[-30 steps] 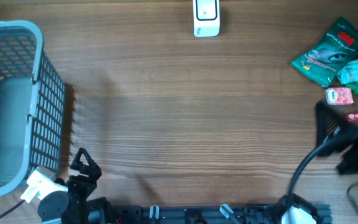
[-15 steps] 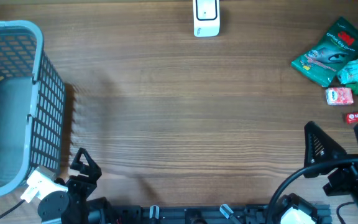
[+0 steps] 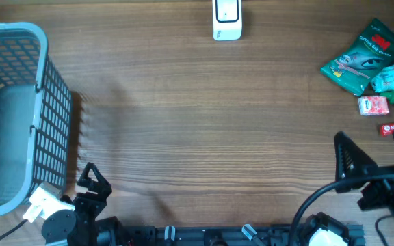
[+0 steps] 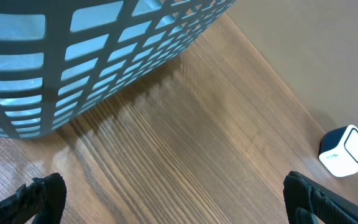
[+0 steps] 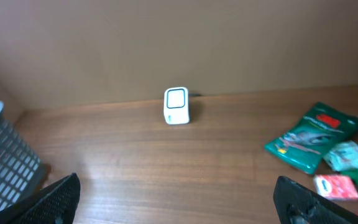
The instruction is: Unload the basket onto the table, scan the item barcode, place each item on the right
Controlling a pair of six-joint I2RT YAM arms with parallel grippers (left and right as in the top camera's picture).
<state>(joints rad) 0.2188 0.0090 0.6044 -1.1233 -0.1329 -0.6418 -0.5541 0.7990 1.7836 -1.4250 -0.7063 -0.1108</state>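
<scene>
**mo:** Top cam first. What are the grippers doing?

**jt:** Not much tbh. The scanner sits at the far edge of the table. The left gripper is way off to the scanner's near left, just beside the basket. Its jaws are apart with nothing in them. The right gripper is off to the scanner's near right, spread wide over bare wood and holding nothing.

**mo:** And the stuff to scan?

**jt:** It's a little pile well to the right of the scanner. There's a green pack, with a red packet and a few smaller bits on its near side. The right gripper is high above the table, well away from that pile.

**mo:** Left wrist cam?

**jt:** The fingers poke in at the two bottom corners, far apart, with only wood between them. The basket wall is well left of the scanner, which sits by the right edge.

**mo:** Right wrist?

**jt:** Same deal. The fingers are wide apart and empty. The scanner is straight ahead, with the green pack to its right and the basket to its left.
</scene>
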